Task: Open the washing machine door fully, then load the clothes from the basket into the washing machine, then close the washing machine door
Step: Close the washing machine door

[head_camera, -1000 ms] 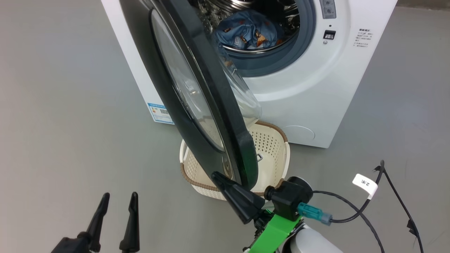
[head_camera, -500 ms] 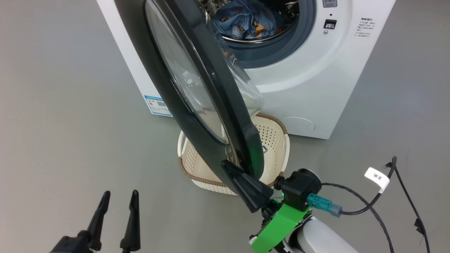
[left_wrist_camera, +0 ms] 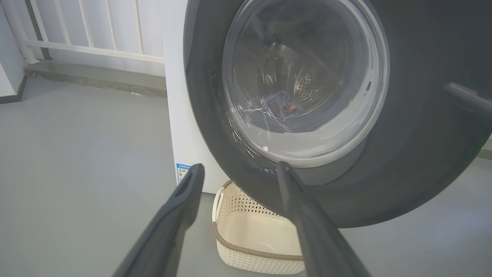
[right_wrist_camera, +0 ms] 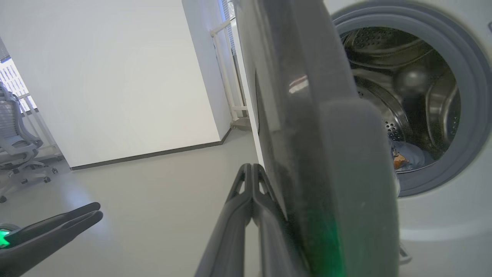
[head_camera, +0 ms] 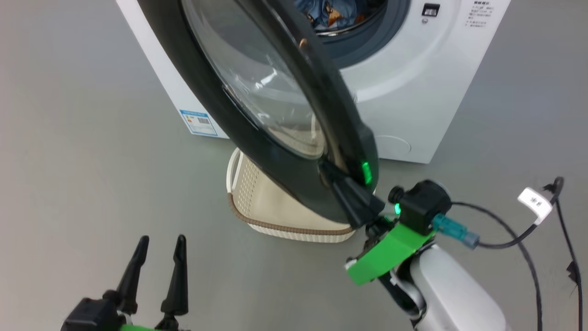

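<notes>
The right jaws are closed, their two dark fingers (right_wrist_camera: 232, 223) pressed tip to tip with nothing between them. They lie against the outer face of the washing machine door (head_camera: 257, 142), on its lower black rim near the free edge. A green glow (head_camera: 366, 172) reflects on that edge just above them, and the door's clear glass centre rises beyond their tips.

The door stands partly open, swung out from the washing machine (head_camera: 413, 92). Past the door's edge, to the right of these jaws in the right wrist view, the grey gasket (right_wrist_camera: 476, 115) rings the steel drum. The clothes (right_wrist_camera: 409, 157) lie low inside the drum, blue with an orange print.

Under the door, just beyond the right jaws, the basket (head_camera: 298, 233) sits on the grey floor (head_camera: 82, 161) before the machine. The part of its inside that can be seen is bare cream plastic. Behind the jaws come a green bracket (head_camera: 388, 250) and a dark cable (head_camera: 505, 230) with a white tag (head_camera: 534, 202).

The left jaws are open, fingers (head_camera: 177, 271) spread and holding nothing, above bare floor well apart from the right jaws and clear of the door. Ahead of their tips in the left wrist view is the door's outer face, with the drum dim through the glass. The basket is low between the two fingers. A blue label sticker (head_camera: 198, 122) is on the machine's front panel beyond them.
</notes>
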Motion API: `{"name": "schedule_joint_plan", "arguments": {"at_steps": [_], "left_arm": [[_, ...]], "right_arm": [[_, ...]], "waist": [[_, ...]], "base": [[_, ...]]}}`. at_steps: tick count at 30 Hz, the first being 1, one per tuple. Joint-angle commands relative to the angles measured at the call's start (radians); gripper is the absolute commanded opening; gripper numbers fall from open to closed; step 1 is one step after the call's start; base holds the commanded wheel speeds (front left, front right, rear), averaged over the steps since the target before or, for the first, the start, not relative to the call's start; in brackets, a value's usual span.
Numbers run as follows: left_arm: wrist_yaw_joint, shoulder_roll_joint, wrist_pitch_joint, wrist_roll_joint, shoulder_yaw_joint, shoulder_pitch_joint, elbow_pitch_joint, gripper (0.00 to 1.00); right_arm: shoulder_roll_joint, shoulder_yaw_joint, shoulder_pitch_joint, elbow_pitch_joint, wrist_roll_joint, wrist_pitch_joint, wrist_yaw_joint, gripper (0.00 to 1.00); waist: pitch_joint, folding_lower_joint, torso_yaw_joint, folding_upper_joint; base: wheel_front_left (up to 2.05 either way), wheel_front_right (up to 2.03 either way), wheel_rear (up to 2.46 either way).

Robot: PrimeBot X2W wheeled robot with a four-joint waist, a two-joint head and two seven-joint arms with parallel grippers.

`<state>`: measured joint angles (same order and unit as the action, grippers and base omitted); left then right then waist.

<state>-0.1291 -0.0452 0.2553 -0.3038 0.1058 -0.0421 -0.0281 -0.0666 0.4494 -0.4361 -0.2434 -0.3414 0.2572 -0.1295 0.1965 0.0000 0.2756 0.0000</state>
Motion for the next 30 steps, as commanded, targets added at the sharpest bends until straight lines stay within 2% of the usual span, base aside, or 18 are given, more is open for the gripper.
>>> {"name": "schedule_joint_plan", "arguments": {"at_steps": [1, 19, 30], "left_arm": [[-0.002, -0.005, 0.006, -0.008, -0.030, 0.042, -0.033, 1.00], [-0.002, -0.005, 0.006, -0.031, -0.009, 0.116, -0.074, 1.00], [-0.002, -0.005, 0.006, -0.062, 0.074, 0.147, -0.121, 1.00]], "right_arm": [[0.016, 0.002, -0.028, 0.026, 0.014, 0.005, -0.001, 0.00], [-0.058, -0.127, -0.223, 0.057, 0.048, 0.005, -0.001, 0.00], [-0.135, -0.184, -0.369, 0.040, 0.071, 0.005, -0.001, 0.00]], "waist": [[0.019, 0.0000, -0.003, 0.0000], [0.198, 0.0000, -0.027, 0.0000], [0.290, 0.0000, 0.011, 0.0000]], "base": [[0.00, 0.00, 0.00], [0.00, 0.00, 0.00], [0.00, 0.00, 0.00]]}}
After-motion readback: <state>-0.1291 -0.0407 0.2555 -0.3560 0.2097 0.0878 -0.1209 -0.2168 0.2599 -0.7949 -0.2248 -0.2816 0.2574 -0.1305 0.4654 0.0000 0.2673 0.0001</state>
